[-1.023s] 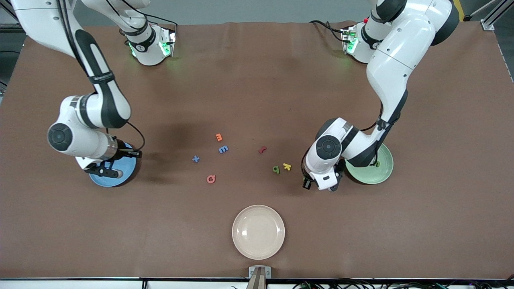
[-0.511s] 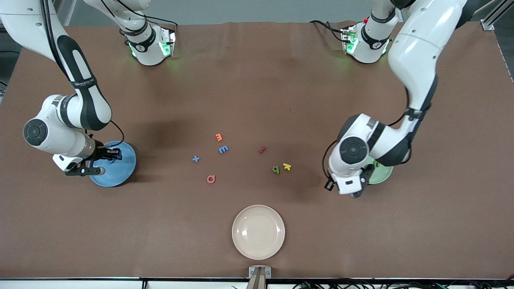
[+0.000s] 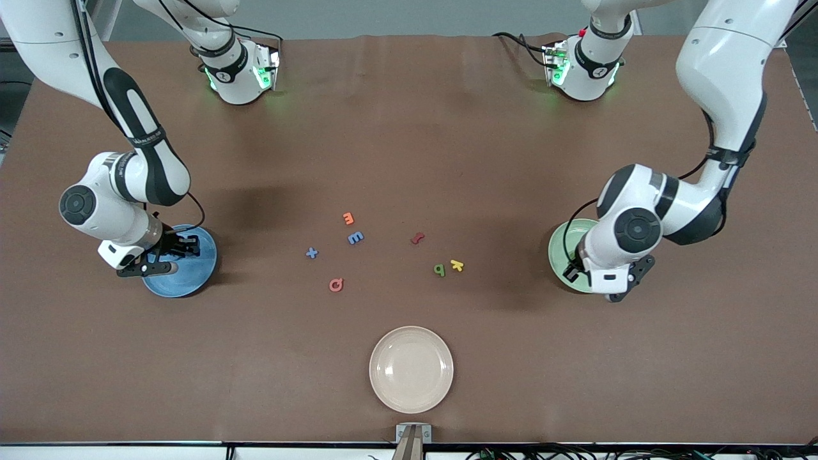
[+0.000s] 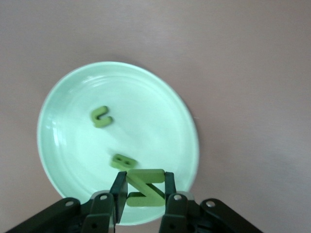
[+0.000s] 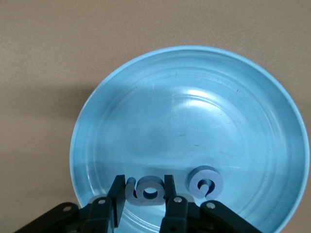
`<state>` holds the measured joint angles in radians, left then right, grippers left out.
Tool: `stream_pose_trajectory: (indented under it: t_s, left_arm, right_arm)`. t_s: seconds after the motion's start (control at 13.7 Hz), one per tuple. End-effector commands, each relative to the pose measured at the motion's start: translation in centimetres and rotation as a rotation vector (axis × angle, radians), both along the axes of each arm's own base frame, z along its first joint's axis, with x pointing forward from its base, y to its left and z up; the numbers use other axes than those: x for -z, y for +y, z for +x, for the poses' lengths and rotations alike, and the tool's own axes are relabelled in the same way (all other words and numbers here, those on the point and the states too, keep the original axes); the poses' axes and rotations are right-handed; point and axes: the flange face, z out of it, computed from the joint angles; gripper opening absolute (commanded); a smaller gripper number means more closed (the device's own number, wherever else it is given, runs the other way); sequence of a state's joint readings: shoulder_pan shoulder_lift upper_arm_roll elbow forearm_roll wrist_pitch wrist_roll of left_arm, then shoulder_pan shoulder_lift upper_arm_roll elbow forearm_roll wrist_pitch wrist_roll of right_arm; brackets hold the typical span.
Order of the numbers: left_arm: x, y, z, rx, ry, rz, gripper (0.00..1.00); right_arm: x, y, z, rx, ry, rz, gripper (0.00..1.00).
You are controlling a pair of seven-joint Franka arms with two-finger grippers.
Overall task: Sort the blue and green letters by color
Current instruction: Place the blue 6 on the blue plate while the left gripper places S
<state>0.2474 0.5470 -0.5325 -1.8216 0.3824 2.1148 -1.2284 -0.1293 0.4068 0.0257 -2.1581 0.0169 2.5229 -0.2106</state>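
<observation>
I had the left end effector (image 4: pixel 141 194) gripping a green letter (image 4: pixel 144 187) over the green plate (image 4: pixel 63 107), the right end effector (image 5: pixel 142 196) gripping a blue letter (image 5: pixel 147 190) over the blue plate (image 5: pixel 194 111), both for colour-matched drops.

Loose letters (image 3: pixel 355 237) clutter mid-table; bare cloth (image 3: pixel 409 128) toward the bases seems passable.

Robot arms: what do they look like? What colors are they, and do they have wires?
Both arms are glossy white with black bands at the joints and round dark caps on the wrists. A thin black cable loops along each forearm. The bases glow green. The right gripper and the left gripper have black fingers, with small silver screws showing in the wrist views.
</observation>
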Motion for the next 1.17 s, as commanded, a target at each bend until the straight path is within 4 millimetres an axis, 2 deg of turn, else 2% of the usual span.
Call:
stream_pose_trajectory:
  t_s: [0.0, 0.07, 0.15, 0.22, 0.37, 0.51, 0.73, 1.1]
  left_arm:
    - [0.2, 1.1, -1.8, 0.032, 0.02, 0.004, 0.0]
    - [0.5, 1.3, -2.0, 0.038, 0.025, 0.005, 0.0]
    - [0.7, 1.7, -2.1, 0.045, 0.028, 0.004, 0.0]
    - [0.9, 2.4, -2.1, 0.05, 0.032, 0.003, 0.0]
    - [1.2, 2.8, -2.3, 0.065, 0.041, -0.002, 0.0]
    - [1.8, 2.8, -2.7, 0.069, 0.024, -0.015, 0.0]
    - [2.0, 4.4, -2.5, 0.083, 0.026, -0.021, 0.0]
    - [1.9, 5.4, -2.8, 0.089, 0.021, -0.022, 0.0]
  right_arm:
    - [-0.2, -0.2, -0.3, -0.013, -0.007, 0.0, 0.64]
    - [-0.2, -0.1, -0.4, -0.012, -0.003, 0.001, 0.86]
    - [-0.2, 0.1, -0.4, -0.009, 0.004, 0.001, 0.94]
    - [-0.4, 0.3, -0.3, -0.007, 0.005, 0.002, 0.98]
    - [-1.0, 1.4, -0.1, 0.023, 0.015, 0.003, 0.99]
    - [-2.2, 3.6, 0.5, 0.097, 0.04, -0.002, 0.99]
    - [-2.5, 9.0, 0.7, 0.159, 0.067, -0.007, 0.99]
    - [-3.5, 18.5, 0.8, 0.176, 0.044, -0.009, 0.99]
